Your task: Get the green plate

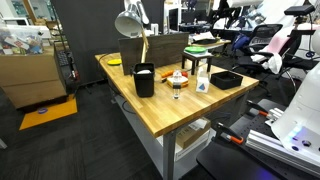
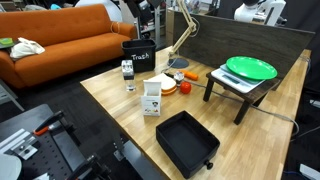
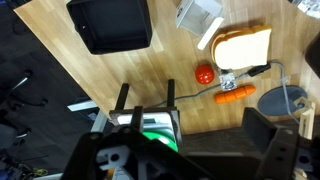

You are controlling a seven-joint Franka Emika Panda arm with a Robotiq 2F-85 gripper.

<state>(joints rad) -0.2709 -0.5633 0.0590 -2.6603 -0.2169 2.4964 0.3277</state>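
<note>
The green plate point(image 2: 250, 68) is round, flat and lime green. It lies on top of a small dark stand point(image 2: 238, 92) at one end of the wooden table, and shows in both exterior views point(image 1: 200, 39). In the wrist view only part of the plate point(image 3: 157, 130) shows, on the scale on the stand's top, behind dark gripper parts. My gripper point(image 3: 195, 152) hovers high above the plate and looks open and empty, with dark fingers at the lower left and lower right. I can make out the gripper near the top of exterior view 1.
On the wooden table point(image 2: 110, 95) are a black square tray point(image 2: 187, 140), a black trash bin point(image 2: 138, 55), a white box point(image 2: 152, 97), a tomato point(image 3: 204, 73), a carrot point(image 3: 236, 95), toast point(image 3: 243, 45), a desk lamp point(image 2: 180, 40) and a small yellow object point(image 1: 114, 62).
</note>
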